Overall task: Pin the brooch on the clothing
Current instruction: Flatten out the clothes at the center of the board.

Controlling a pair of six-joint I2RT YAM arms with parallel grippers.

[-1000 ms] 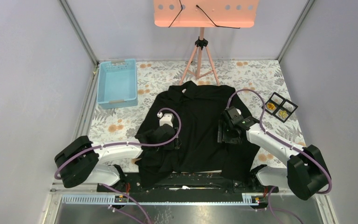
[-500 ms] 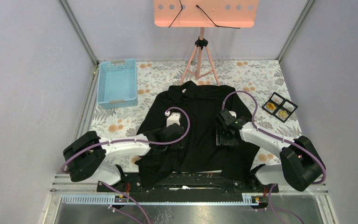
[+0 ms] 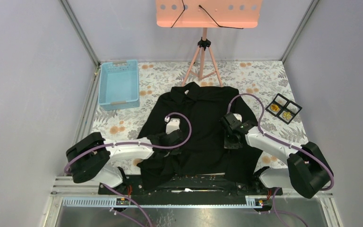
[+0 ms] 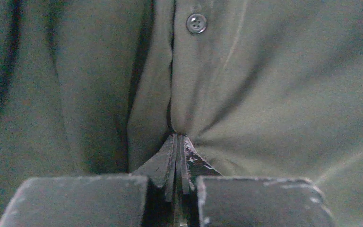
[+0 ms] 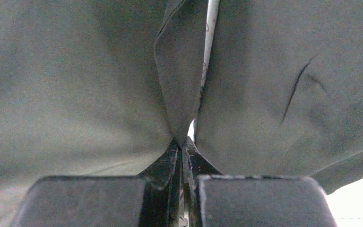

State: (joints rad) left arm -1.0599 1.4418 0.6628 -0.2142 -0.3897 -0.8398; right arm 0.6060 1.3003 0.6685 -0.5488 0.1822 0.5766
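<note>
Soft black shirt (image 3: 203, 118), creased
Left tool (image 4: 178, 142) and right tool (image 5: 181, 143) each clamp a fold; one round button (image 4: 196, 22).

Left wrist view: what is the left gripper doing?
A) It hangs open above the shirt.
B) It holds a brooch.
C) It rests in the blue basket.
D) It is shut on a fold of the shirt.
D: the left gripper has its fingers pressed together on a pinched fold of the shirt, with a button farther up the picture.
</note>
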